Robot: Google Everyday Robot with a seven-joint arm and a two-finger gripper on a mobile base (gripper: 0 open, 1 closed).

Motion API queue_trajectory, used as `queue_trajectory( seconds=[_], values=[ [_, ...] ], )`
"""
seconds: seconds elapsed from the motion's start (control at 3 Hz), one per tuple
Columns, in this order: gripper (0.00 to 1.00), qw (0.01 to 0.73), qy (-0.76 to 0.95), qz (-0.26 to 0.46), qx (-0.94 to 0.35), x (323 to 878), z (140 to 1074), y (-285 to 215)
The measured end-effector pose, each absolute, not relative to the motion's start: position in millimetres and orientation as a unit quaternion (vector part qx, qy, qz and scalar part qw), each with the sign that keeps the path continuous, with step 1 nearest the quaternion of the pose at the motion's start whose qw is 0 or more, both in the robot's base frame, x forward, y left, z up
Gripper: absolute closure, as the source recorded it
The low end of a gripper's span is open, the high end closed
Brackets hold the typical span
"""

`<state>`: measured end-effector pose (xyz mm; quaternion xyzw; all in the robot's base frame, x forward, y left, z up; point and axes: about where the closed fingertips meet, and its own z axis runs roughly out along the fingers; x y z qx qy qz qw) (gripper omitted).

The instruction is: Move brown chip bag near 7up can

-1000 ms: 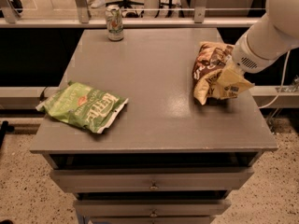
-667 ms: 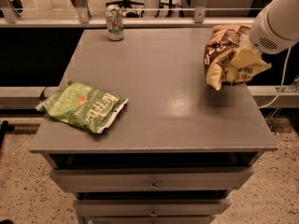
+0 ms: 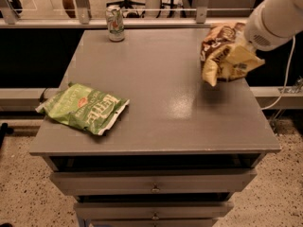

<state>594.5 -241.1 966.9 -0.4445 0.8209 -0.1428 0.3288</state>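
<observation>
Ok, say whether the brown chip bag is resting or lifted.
Lifted: the brown chip bag hangs clear of the table, held by the gripper over its right side.

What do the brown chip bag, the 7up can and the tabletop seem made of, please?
The brown chip bag, held aloft by the claw above the right of the tabletop, looks like thin glossy film: crinkled. The 7up can is probably aluminium: shiny printed wall. The tabletop is smooth, semi-gloss, soft glare; laminate or painted metal, unclear.

Claw (image 3: 242,45) above grey table (image 3: 156,74) holds yellow-banded brown chip bag (image 3: 221,56).
</observation>
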Motion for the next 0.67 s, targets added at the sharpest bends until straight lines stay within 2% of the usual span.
queue_trajectory(
  seconds=[0.67],
  values=[
    [1.00, 0.404, 0.782, -0.072, -0.469, 701, 975, -147]
  ],
)
